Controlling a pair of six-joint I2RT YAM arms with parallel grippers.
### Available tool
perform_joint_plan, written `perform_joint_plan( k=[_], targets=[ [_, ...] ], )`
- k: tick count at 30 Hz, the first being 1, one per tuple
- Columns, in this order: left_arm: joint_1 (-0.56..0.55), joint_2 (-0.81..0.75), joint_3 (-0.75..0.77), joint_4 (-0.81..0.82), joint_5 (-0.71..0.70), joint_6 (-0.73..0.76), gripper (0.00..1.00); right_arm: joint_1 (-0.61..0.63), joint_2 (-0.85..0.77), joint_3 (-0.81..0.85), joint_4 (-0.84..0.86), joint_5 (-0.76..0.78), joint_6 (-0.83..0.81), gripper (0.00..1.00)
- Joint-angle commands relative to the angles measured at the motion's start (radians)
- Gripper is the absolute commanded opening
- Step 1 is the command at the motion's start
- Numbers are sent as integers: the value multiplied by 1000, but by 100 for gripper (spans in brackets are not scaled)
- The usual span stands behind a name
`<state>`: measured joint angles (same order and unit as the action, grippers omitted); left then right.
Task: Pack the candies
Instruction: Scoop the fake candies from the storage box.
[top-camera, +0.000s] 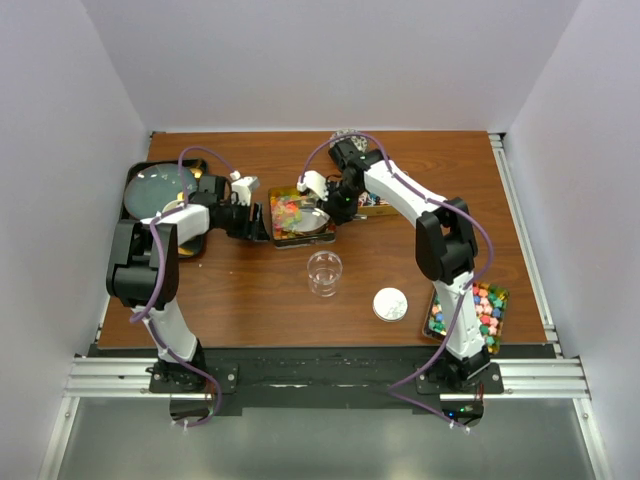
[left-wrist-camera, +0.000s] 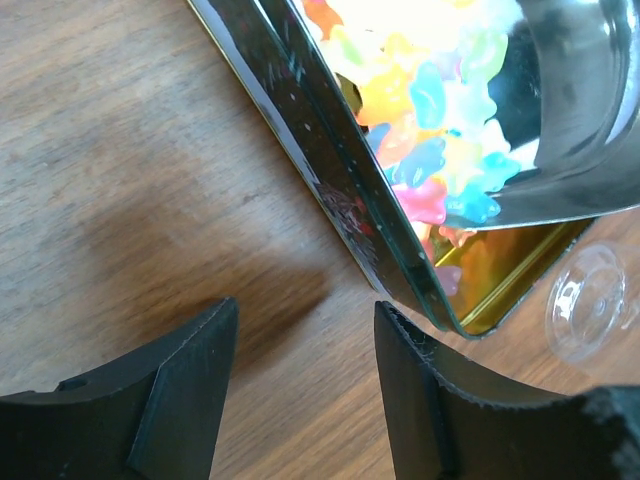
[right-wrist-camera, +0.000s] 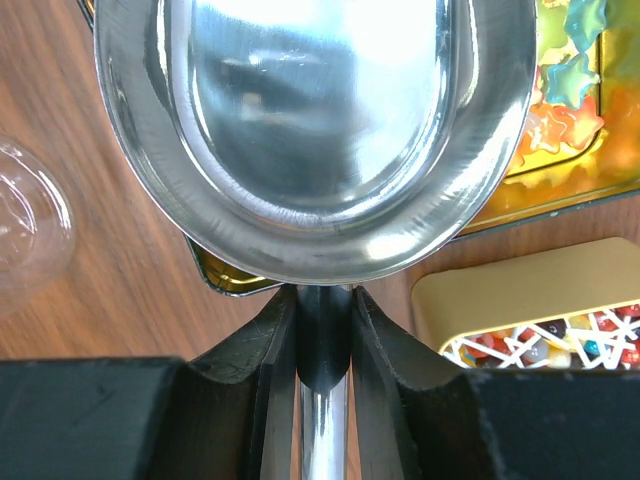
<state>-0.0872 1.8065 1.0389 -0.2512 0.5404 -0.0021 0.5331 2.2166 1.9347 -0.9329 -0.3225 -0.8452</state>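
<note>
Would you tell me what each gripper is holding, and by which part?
The right gripper clamps the metal scoop by its handle; the left gripper holds nothing.

1. 2 arms meet at a tin (top-camera: 285, 236) of candies (top-camera: 288, 210) mid-table, a metal scoop (top-camera: 315, 222) over it.
2. A clear cup (top-camera: 324, 272) and white lid (top-camera: 390, 303) sit nearer the bases.
3. A tray (top-camera: 505, 293) of coloured pieces (top-camera: 488, 305) sits right.

Left gripper (left-wrist-camera: 305, 325) parted, right gripper (right-wrist-camera: 322, 305) clamped

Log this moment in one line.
right pincer: shut on scoop | scoop: over tin of gummies | left pincer: open beside tin | clear cup: upright
</note>
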Motion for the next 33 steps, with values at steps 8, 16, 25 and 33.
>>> perform_joint_plan(
  k=[8,16,25,33],
  targets=[
    [44,2,88,-169,35,145,63,4,-178,-292,374,-132,156,0],
    [55,20,156,-226,61,174,65,-18,-322,-525,683,-184,256,0],
    [56,34,211,-272,72,202,67,-25,-471,-856,1163,-49,495,0],
    [56,48,250,-266,70,205,68,-44,-564,-849,1152,-38,540,0]
  ],
)
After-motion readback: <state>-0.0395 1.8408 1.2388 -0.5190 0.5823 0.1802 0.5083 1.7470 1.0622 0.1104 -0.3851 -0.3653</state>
